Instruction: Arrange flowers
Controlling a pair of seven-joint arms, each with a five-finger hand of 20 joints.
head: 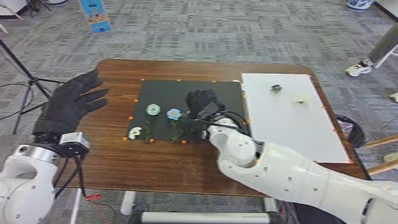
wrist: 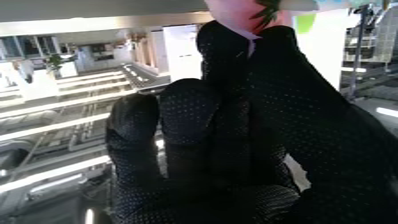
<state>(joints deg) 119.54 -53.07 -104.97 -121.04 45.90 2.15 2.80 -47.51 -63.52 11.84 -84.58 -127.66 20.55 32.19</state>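
In the head view, your left hand (head: pixel 66 104), fingers loosely extended, is at the table's left side; your right hand (head: pixel 204 102) is over the black mat (head: pixel 182 86), beside the blue flower (head: pixel 173 114). In the right wrist view, its thumb and a finger pinch a pink flower (wrist: pixel 238 16).

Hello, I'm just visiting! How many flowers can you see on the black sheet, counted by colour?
Light blue flower: 1
Pale blue-white flower: 1
White flower: 1
Total: 3 in sight on the black sheet; the right hand could be covering more.
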